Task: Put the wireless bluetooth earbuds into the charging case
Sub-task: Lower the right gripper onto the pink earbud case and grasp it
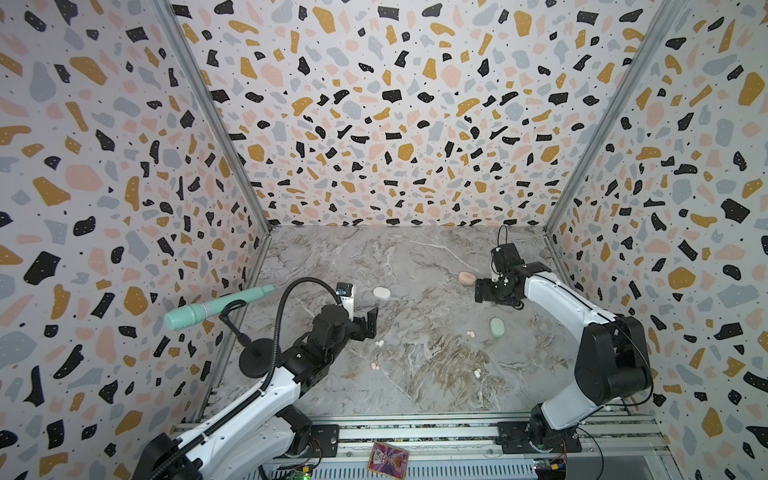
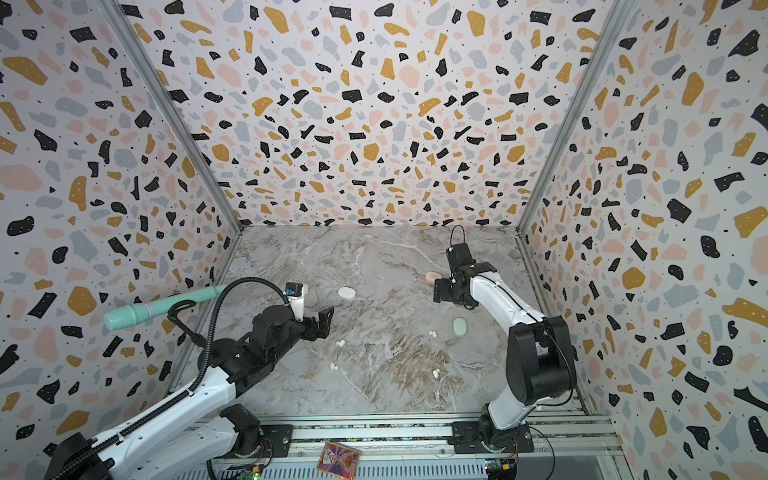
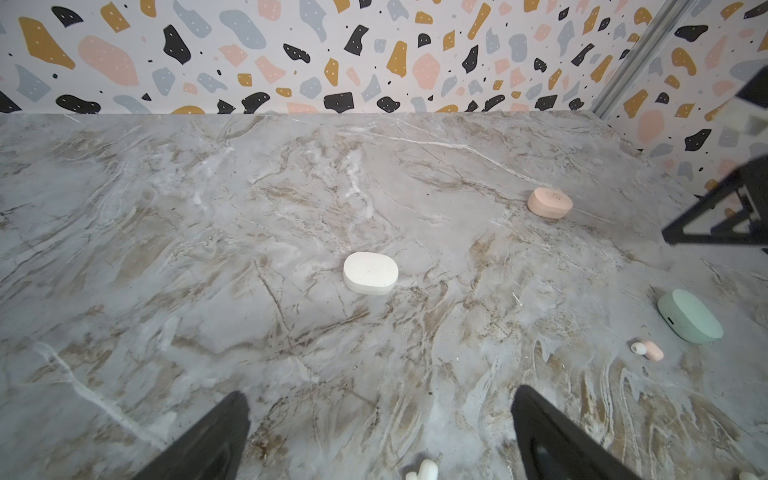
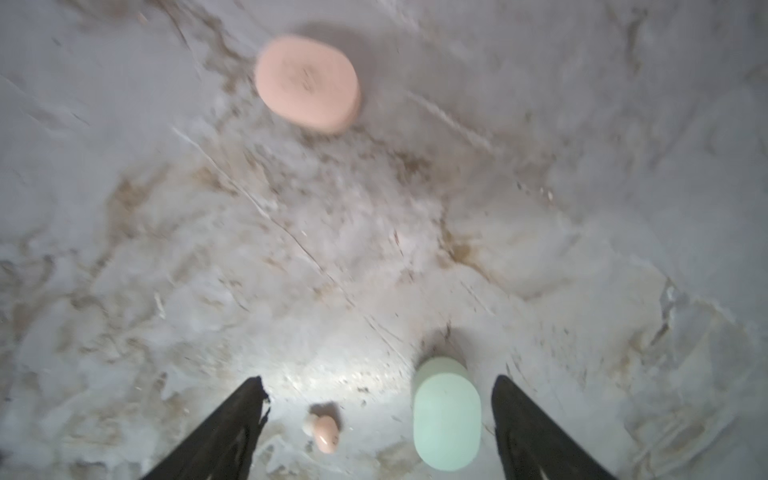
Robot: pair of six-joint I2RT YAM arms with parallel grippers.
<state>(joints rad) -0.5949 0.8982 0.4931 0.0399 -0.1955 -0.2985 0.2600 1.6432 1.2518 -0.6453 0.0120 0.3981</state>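
One white case (image 1: 381,293), one pink case (image 1: 466,278), one mint case (image 1: 497,328), four earbud clusters (image 1: 379,343) (image 1: 375,366) (image 1: 471,333) (image 1: 477,373)

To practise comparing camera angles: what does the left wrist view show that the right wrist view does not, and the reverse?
Left wrist only: white pebble-shaped plastic case, white plastic earbuds, terrazzo-patterned wall.
Right wrist only: both fingers of the open right hand; no new item.
Both: pink pebble-shaped plastic case, mint pebble-shaped plastic case, small pink plastic earbud, marble-patterned tabletop.

Surface (image 1: 415,257): grey-brown marble, lower centre.
White case (image 1: 381,293): left of centre.
Pink case (image 1: 467,277): upper right.
Mint case (image 1: 497,327): right.
Earbuds (image 1: 379,343): small clusters across lower half, one just beside Mint case.
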